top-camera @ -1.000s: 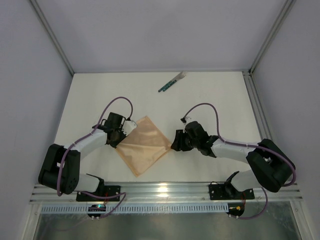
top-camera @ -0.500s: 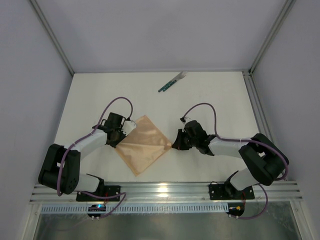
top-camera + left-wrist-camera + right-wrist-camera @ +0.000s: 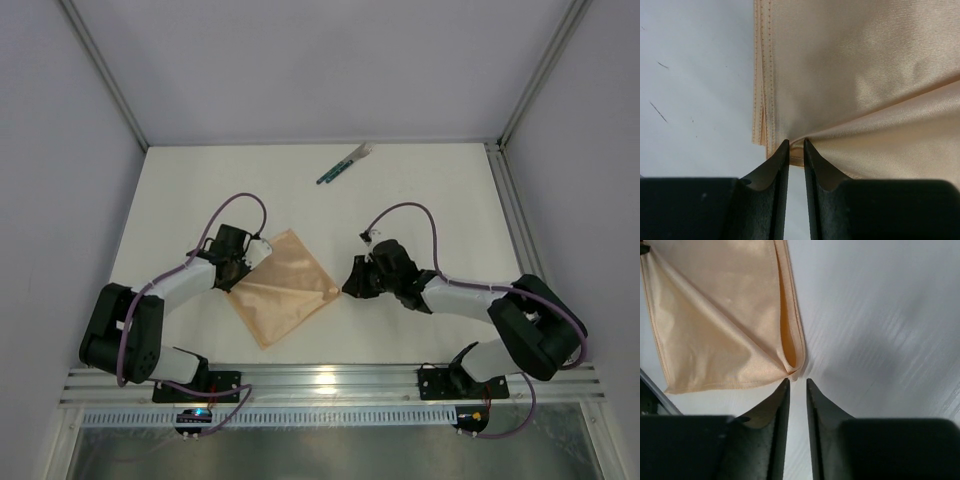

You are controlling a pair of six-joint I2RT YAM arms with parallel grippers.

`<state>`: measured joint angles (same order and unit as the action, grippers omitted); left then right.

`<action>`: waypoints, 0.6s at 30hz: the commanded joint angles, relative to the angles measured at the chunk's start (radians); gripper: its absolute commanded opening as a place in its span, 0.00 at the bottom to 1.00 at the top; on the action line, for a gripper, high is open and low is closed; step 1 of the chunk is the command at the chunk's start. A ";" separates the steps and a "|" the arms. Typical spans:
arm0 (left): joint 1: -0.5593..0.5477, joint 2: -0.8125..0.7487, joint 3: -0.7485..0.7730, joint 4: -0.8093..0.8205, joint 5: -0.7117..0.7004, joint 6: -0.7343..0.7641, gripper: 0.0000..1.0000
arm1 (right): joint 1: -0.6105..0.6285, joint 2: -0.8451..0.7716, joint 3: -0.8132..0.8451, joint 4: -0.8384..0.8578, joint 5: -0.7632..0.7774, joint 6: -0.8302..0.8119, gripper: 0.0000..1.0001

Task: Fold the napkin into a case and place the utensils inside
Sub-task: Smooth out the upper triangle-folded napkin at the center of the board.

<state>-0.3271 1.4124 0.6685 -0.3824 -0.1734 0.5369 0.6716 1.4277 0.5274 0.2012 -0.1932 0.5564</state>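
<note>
napkin (image 3: 283,288) slid left; right pincer (image 3: 797,382) parted beside its corner

- Plain, unpatterned peach-tan cloth napkin (image 3: 285,290), faintly shiny.
- Slim stick-like utensils (image 3: 345,164): dark green handles, pale silvery ends.
- Flat white tabletop (image 3: 420,190).
- Thin purple cables (image 3: 238,198).

Lab: white enclosure (image 3: 300,70), aluminium rail (image 3: 330,380)

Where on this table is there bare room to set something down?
Free: the far corners either side of the utensils, and the table between utensils and napkin. Crowded: the middle band, where the left claw and right claw flank the napkin's corners.
</note>
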 commanded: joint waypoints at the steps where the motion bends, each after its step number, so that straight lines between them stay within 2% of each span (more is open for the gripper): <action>1: -0.001 -0.012 -0.006 0.027 0.022 0.011 0.20 | 0.029 -0.079 0.042 0.006 -0.022 -0.169 0.28; 3: -0.001 -0.009 -0.003 0.028 0.014 0.014 0.20 | 0.069 -0.113 0.063 -0.061 0.011 -0.304 0.41; 7: -0.001 0.010 -0.001 0.057 -0.015 0.035 0.20 | 0.086 -0.254 0.118 -0.186 -0.029 -0.606 0.48; 9: -0.001 0.031 0.006 0.080 -0.029 0.044 0.19 | 0.086 -0.346 0.099 -0.133 -0.043 -0.731 0.49; 11: -0.001 0.043 0.020 0.096 -0.037 0.055 0.19 | 0.088 -0.384 0.008 0.005 -0.112 -0.835 0.52; 12: -0.001 0.054 0.026 0.103 -0.038 0.058 0.19 | 0.086 -0.394 -0.022 0.039 -0.158 -1.004 0.53; 14: -0.001 0.068 0.048 0.115 -0.044 0.069 0.19 | 0.088 -0.385 -0.085 0.085 -0.247 -1.154 0.53; 18: -0.001 0.111 0.072 0.145 -0.064 0.100 0.19 | 0.088 -0.328 -0.067 0.047 -0.253 -1.273 0.53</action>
<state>-0.3271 1.4921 0.7078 -0.3008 -0.2279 0.6064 0.7574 1.0645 0.4614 0.2218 -0.3813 -0.4847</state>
